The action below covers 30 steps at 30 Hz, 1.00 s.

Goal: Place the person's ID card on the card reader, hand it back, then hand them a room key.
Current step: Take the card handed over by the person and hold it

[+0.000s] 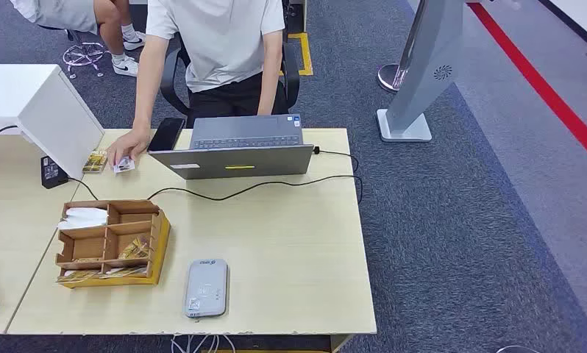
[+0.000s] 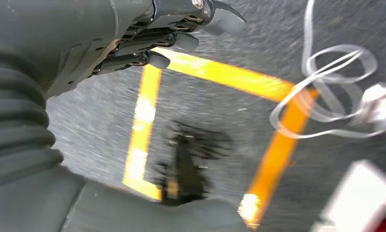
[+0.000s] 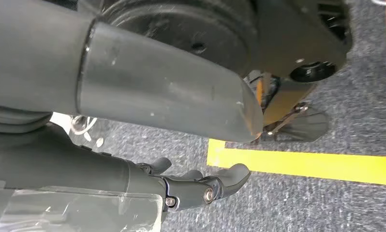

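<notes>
Person's hand (image 1: 126, 149) on ID card (image 1: 123, 165)

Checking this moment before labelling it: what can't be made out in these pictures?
- ID card, head view: partly under the person's hand, print too small.
- Organiser contents, head view: too small to tell room keys.
- Card reader markings: too small.
- Left hand, left wrist view: floor blurred.
- Right hand, right wrist view: thumb hides much.

Table (image 1: 290, 243) fills lower left of frame. Card reader (image 1: 206, 287) near btm edge, w/ organizer box (image 1: 112, 243) left of it. Laptop (image 1: 240, 151) at table's far edge; person's hand (image 1: 126, 149) on ID card (image 1: 123, 165) left of laptop, phone (image 1: 166, 134) between.
</notes>
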Available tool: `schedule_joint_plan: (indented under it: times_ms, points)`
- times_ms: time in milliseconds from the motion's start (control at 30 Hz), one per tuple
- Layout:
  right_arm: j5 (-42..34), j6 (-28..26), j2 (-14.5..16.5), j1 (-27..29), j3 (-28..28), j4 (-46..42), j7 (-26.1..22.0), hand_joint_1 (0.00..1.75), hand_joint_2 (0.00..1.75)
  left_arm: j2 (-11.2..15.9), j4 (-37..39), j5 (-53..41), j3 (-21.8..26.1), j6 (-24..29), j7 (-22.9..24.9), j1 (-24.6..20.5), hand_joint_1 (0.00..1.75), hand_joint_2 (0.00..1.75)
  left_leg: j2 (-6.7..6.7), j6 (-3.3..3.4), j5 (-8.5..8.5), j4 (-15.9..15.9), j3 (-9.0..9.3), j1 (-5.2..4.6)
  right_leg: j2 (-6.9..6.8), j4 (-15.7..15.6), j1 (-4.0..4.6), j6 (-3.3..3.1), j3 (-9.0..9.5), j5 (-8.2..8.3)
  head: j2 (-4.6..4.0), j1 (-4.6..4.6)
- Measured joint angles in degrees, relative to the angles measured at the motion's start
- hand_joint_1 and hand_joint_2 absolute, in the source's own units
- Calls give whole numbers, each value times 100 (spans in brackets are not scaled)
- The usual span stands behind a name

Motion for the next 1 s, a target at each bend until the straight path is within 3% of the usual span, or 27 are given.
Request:
schedule_joint_plan:
  times_ms: [33,67,100,133,233,433,800,867,933,1000]
  points:
    - [43,3,-3,11,-16,-14,16,0,58,19,39,-29,-76,8,23,11,0,0,0,0,0,0,0,0,0,0,0,0,0,0,0,-1]
    - [86,8,-5,22,-33,-28,29,0,87,39,80,-61,-155,16,49,22,0,0,0,0,0,0,0,0,0,0,0,0,0,0,0,-1]
    - [172,20,-12,43,-67,-56,59,0,131,77,156,-122,-308,34,98,44,0,0,0,0,0,0,0,0,0,0,0,0,0,0,0,-2]
    - [253,35,-17,64,-100,-82,87,0,175,114,228,-179,-453,50,147,64,0,44,0,0,0,0,0,0,0,0,0,0,-1,0,0,-2]
    - [476,83,-30,112,-176,-145,163,0,175,205,395,-338,-830,105,284,120,0,175,0,0,0,0,0,0,0,0,0,0,-1,-1,0,-1]
    - [600,95,-36,154,-256,-214,217,0,175,301,548,-424,-1174,131,344,169,0,175,0,0,0,0,0,0,0,0,0,0,-1,-1,0,-1]
    - [599,95,-54,170,-286,-262,221,0,175,354,631,-426,-1346,131,344,176,0,175,0,0,0,0,0,0,0,0,0,0,0,-1,0,0]
    - [599,95,-55,173,-286,-266,221,0,87,356,640,-426,-1351,132,344,175,0,175,0,0,0,0,0,0,0,0,0,0,-1,-1,0,-1]
    - [599,95,-56,175,-286,-271,221,0,0,358,651,-426,-1356,132,344,176,0,87,0,0,0,0,0,0,0,0,0,0,-1,-1,0,-2]
    - [599,95,-56,176,-287,-275,221,0,87,358,658,-426,-1361,132,344,176,0,87,0,0,0,0,0,0,0,0,0,0,-1,-1,0,-1]
